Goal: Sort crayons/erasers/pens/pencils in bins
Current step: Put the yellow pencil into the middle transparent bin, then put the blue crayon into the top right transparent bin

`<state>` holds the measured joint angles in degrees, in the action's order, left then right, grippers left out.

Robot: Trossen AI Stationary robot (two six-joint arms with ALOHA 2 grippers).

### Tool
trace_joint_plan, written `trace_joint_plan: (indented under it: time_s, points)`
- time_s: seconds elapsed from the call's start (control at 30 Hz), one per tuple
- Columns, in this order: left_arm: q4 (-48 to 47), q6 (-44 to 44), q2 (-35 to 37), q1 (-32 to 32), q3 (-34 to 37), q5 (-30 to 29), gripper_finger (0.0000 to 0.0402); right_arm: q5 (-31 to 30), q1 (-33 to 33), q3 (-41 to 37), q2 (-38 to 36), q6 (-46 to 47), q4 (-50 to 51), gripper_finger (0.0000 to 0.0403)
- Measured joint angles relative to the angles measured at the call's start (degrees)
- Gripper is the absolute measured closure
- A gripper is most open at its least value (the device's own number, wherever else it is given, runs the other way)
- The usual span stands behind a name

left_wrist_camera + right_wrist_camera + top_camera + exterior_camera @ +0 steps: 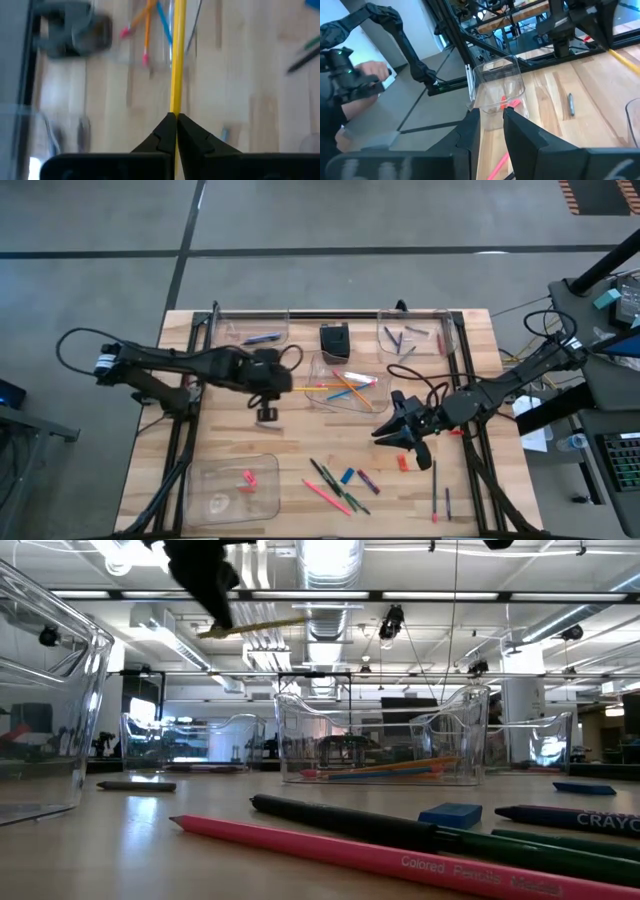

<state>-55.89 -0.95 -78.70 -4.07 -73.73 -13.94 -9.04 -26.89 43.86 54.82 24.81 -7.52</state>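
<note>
My left gripper (268, 383) is shut on a yellow pencil (305, 388), high above the table, just left of the centre bin (322, 402). That bin holds orange and blue pencils (350, 387). In the low view the left gripper (212, 600) carries the pencil (255, 627) near the top of the picture. My right gripper (400, 438) is open and empty above the table, right of centre. Near the front edge lie loose pink, green and dark sticks (335, 488), a blue eraser (347, 476), a crayon (368, 480), a red eraser (403, 463) and two dark pens (435, 490). My left gripper pinches the yellow pencil near one end (174, 114) between its two fingertips. The pencil runs on straight ahead of the fingers, toward the centre bin. It is lifted clear of the table and lies nearly level in the low view.
A far-left bin (225, 332) holds a blue pen, and a far-right bin (440, 345) holds crayons. A near-left bin (200, 480) holds red erasers. A small black box (335, 340) stands at the back centre. A grey crayon (267, 414) lies under my left gripper. A person's hand (367, 75) shows beyond the table.
</note>
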Motion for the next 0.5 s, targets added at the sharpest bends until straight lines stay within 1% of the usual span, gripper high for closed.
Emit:
trace_joint_plan:
  time_s: [0.2,0.33,0.5]
  points:
    - [5.79,7.56,-9.55,3.67,-6.94,5.15,0.0399,0.07,0.0,-0.02,-2.31,0.05,0.28,0.0328]
    - [5.98,10.01,-16.25,6.31,-11.21,7.46,0.04,0.07,0.0,-0.02,-4.13,-0.44,0.9,0.0328]
    - [5.67,11.39,-19.93,7.46,-14.0,8.95,0.0401,0.1,0.0,-0.02,-5.31,-0.9,1.73,0.0328]
